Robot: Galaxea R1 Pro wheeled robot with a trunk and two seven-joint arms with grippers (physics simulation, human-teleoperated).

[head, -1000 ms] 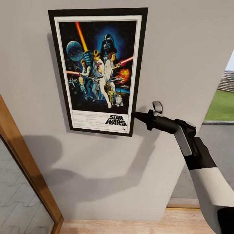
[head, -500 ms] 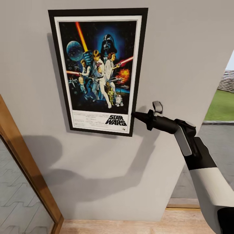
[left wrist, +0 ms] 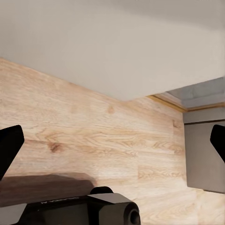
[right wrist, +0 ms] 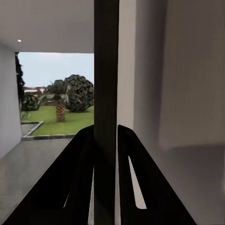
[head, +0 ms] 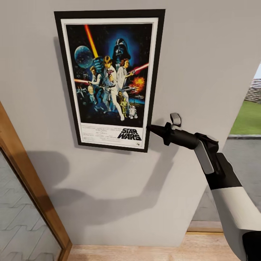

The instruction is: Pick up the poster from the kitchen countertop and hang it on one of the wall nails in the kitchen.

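Observation:
The poster (head: 110, 78) stands upright and flat against the grey wall (head: 203, 54), its black frame, white border and "STAR WARS" logo all visible. My right gripper (head: 148, 127) meets the poster's lower right corner. In the right wrist view its two dark fingers (right wrist: 79, 178) press on either side of the poster's black frame edge (right wrist: 106, 70), so it is shut on it. No nail shows; whatever holds the poster is hidden behind it. My left gripper (left wrist: 112, 145) is open and hangs over wooden floor (left wrist: 93, 126). The kitchen countertop is out of view.
A wooden door frame (head: 32, 195) with glass runs down the left of the head view. The wall ends at the right, where an opening (head: 250, 119) looks out on lawn and paving. Light wood floor (head: 145, 252) lies below the wall.
The poster and my right arm have not moved. The wooden door frame has slid slightly right in the picture, so the head camera has shifted a little.

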